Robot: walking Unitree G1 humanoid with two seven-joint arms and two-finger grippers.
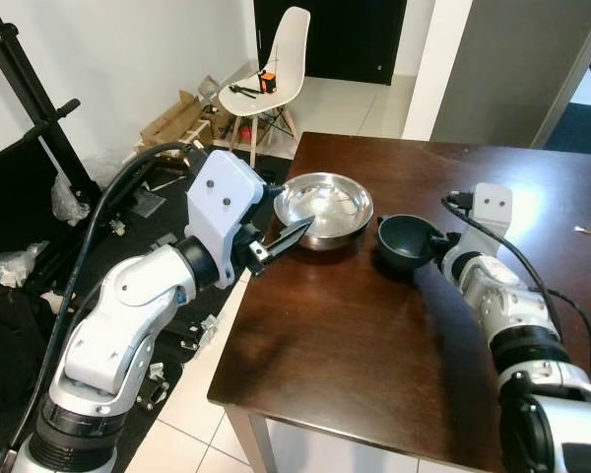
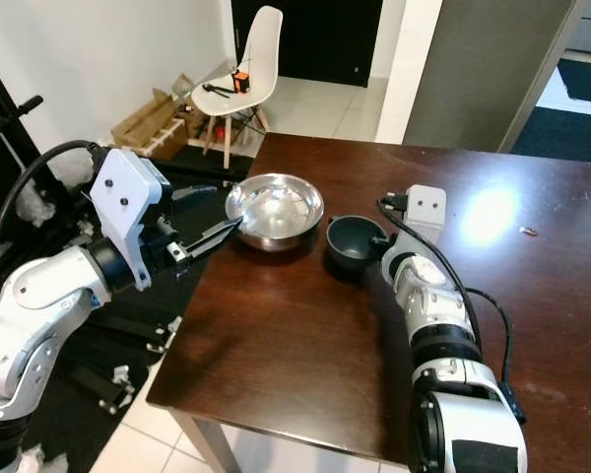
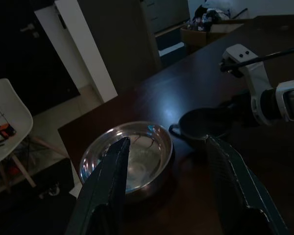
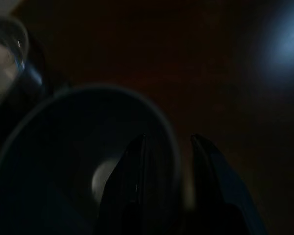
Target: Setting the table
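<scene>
Mid-placement: right gripper (image 4: pixel 161 161) open astride the dark bowl's (image 1: pixel 406 241) rim on the counter (image 1: pixel 355 355), steel bowl (image 1: pixel 325 207) just ahead of the spread left gripper (image 3: pixel 169 176); next, presumably, closing on the dark bowl's rim and moving it.

Head views bright, sharp, table (image 2: pixel 492 212) glare, wrist views dim

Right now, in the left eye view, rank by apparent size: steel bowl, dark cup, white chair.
1. White chair, though it stands farther away, so its real lead is greater.
2. Steel bowl.
3. Dark cup, its rim between the right gripper's open fingers.
</scene>
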